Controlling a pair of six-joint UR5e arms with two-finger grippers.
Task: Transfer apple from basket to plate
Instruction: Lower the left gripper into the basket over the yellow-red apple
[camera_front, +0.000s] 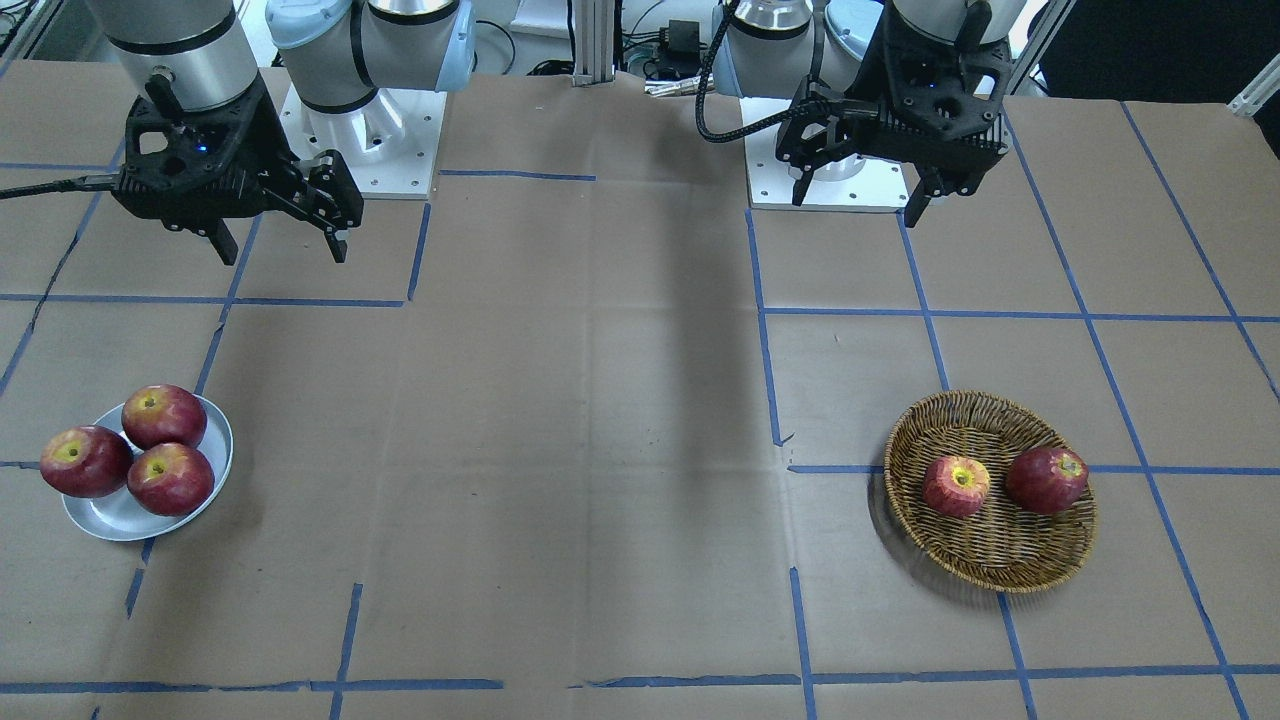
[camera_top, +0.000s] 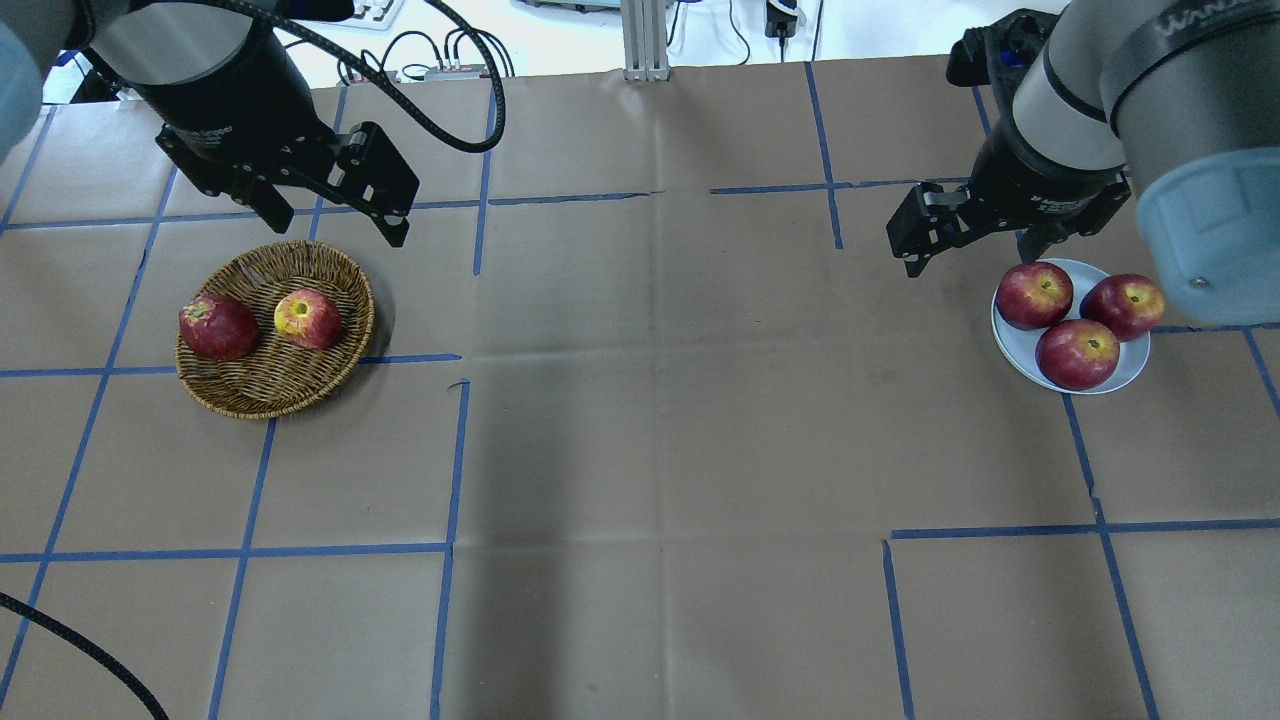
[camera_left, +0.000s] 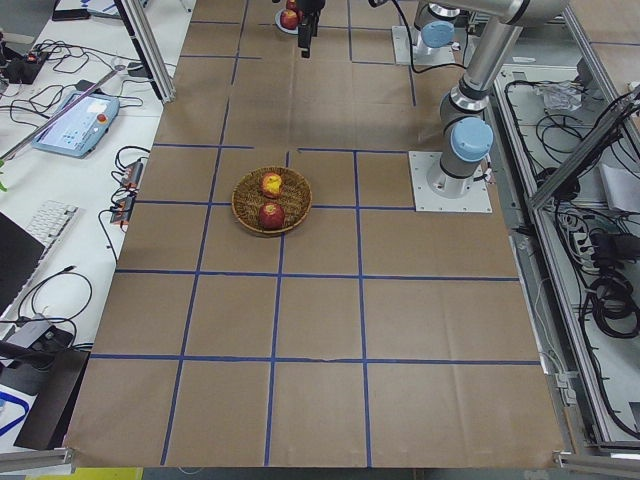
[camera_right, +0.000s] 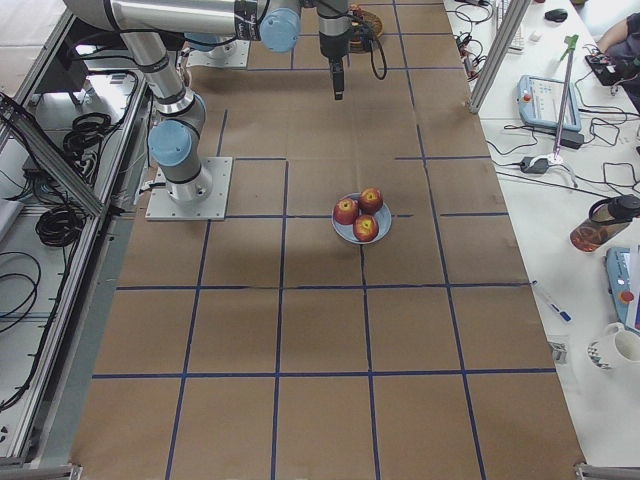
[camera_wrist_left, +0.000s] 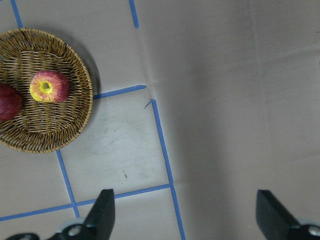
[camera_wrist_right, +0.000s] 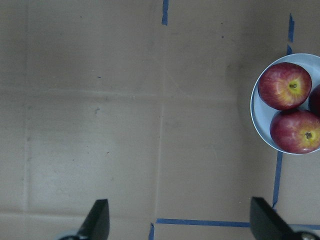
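The pinkish-red streaked apple with a yellow stem patch (camera_top: 307, 318) lies in the round tan wicker basket (camera_top: 270, 388), below and to one side of the left hand (camera_top: 335, 222). That hand's fingers (camera_wrist_left: 102, 215) stand wide apart, probably poised to span the apple's smooth body. The right hand (camera_top: 970, 255), likewise spread and empty, hangs beside the pale grey-white shallow plate (camera_top: 1008, 342), crowded by three glossy red apples (camera_top: 1077, 353).
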